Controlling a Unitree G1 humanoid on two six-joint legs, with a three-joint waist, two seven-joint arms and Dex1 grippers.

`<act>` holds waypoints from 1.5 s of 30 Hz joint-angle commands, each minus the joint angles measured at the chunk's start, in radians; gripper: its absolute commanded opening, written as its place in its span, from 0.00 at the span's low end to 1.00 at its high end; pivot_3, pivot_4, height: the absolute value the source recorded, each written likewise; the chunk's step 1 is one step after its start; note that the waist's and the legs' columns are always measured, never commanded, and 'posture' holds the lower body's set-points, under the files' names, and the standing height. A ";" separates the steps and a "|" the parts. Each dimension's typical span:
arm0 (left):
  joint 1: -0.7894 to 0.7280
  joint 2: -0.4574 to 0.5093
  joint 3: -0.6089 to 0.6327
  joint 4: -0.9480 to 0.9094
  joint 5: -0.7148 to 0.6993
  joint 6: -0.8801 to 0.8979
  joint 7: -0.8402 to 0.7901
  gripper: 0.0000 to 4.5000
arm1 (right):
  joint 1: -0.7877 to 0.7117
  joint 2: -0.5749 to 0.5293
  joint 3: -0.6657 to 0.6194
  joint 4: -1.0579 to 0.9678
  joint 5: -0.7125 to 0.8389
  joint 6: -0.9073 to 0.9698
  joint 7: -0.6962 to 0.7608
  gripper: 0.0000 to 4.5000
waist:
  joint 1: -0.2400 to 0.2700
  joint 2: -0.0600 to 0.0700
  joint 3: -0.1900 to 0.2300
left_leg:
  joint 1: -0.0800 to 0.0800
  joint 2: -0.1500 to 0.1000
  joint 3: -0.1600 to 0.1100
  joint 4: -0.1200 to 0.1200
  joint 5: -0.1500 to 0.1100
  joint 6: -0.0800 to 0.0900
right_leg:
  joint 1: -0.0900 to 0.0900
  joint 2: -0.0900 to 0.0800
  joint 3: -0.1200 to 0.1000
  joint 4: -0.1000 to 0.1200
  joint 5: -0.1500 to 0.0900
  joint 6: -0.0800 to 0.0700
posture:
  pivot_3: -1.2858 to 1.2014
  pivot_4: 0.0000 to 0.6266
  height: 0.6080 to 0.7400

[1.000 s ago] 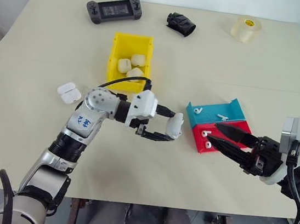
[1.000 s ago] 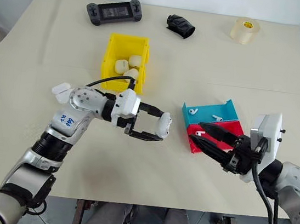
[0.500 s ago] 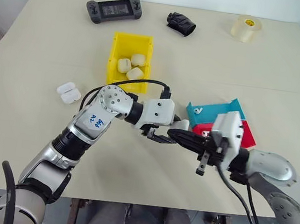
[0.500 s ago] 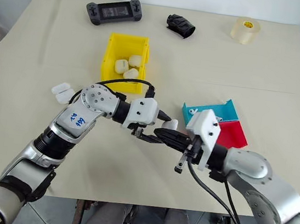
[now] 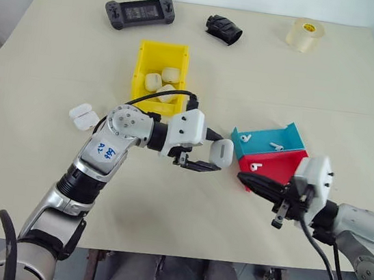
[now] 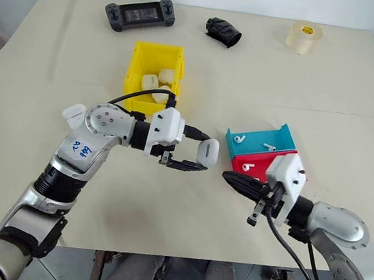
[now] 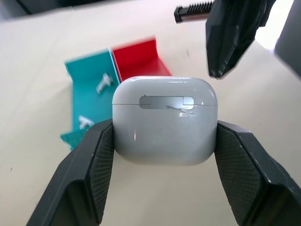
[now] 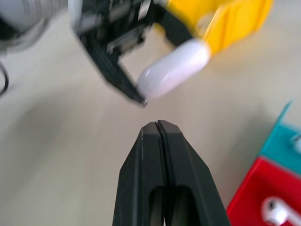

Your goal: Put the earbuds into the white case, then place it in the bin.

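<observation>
My left gripper (image 5: 218,156) is shut on the white case (image 5: 222,151), held above the table's middle with its lid closed (image 7: 164,120). My right gripper (image 5: 245,179) is shut with nothing showing between its fingers (image 8: 158,141); it points at the case from a short gap to the right. Two earbuds (image 5: 245,138) lie in the teal tray (image 5: 291,134), and another earbud (image 5: 256,167) lies in the red tray (image 5: 282,161). The yellow bin (image 5: 140,79) stands beyond the left arm, with several white cases inside.
One more white case lies open on the table left of the left arm. At the far edge are a black game controller (image 5: 140,11), a black crumpled object (image 5: 224,29) and a tape roll (image 5: 306,33).
The right gripper, open a second ago, reached in to the held case, then drew back to the right and now stands shut. The left gripper kept hold of the case.
</observation>
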 commanded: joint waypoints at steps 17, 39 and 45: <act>-0.024 -0.204 0.368 0.104 0.056 0.048 0.809 0.62 | 0.088 0.080 -0.149 0.066 -0.192 -0.287 0.005 1.00 | 0.007 -0.001 0.000 | 0.001 -0.002 -0.003 0.003 0.000 0.000 | 0.002 0.000 0.001 0.002 0.000 0.000 | 0.52 0.24 1.00; -0.132 -0.211 0.325 0.267 -0.001 -0.056 0.691 0.99 | 0.043 0.087 -0.142 0.029 -0.178 -0.256 -0.064 1.00 | 0.000 -0.001 -0.001 | 0.000 -0.002 -0.003 0.002 0.000 0.000 | 0.000 0.000 0.002 0.002 0.001 0.001 | 0.52 0.24 1.00; 0.147 0.003 0.356 -0.112 -0.152 0.009 0.420 0.99 | 0.031 0.075 -0.142 0.092 -0.171 -0.283 0.005 1.00 | -0.021 0.000 -0.001 | 0.001 -0.001 -0.003 -0.001 0.000 0.000 | -0.002 0.000 0.003 0.002 0.001 0.001 | 0.52 0.24 1.00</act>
